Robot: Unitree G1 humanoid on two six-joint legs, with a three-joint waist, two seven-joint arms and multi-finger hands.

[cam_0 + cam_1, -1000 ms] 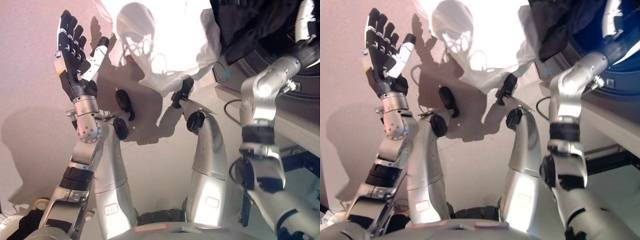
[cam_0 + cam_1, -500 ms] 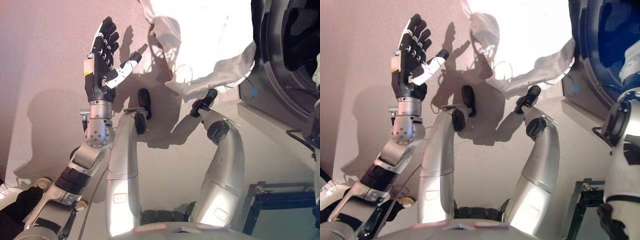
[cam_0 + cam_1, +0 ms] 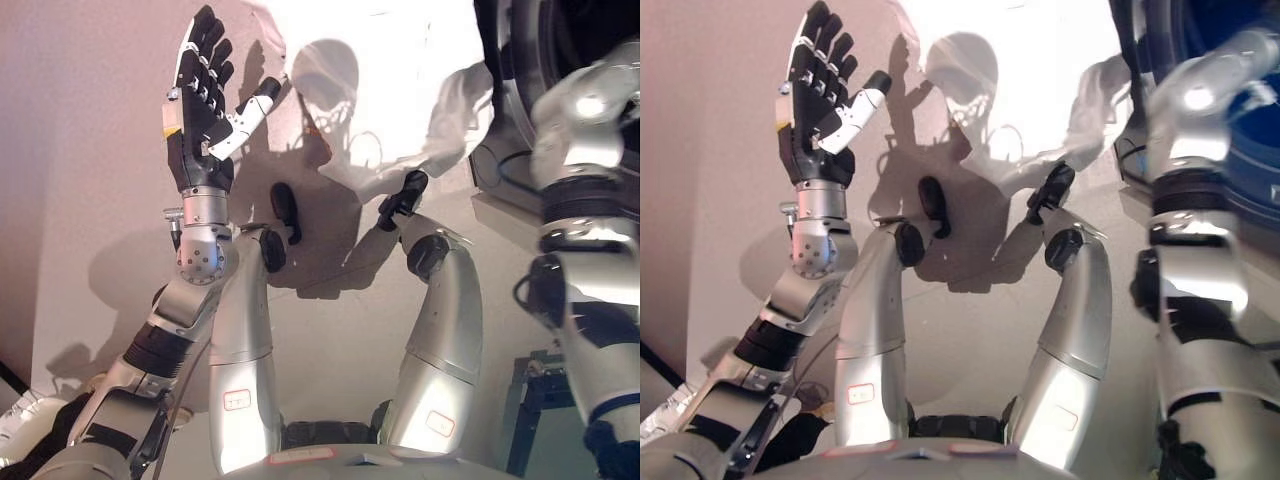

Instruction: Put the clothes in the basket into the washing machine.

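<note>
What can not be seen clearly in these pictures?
- Right hand: cut off by the right edge in both views; only the blurred arm shows.
- Washing machine: only partly shown at the right edge, behind the right arm; its inside cannot be made out.
- Basket: in no view.
- White cloth: washed out by bright light.
- Left hand: plainly seen, open, empty.

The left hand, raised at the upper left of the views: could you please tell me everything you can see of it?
The left hand is dark, with white covers on some fingers and a yellow patch at its side. It is held upright above a silver-grey wrist, fingers straight and close together, pointing up, the white-covered thumb angled out to the side. It is open, holds nothing and touches nothing. Behind it lies the pale floor, where its shadow falls. The white cloth lies apart from it, toward the right.
</note>
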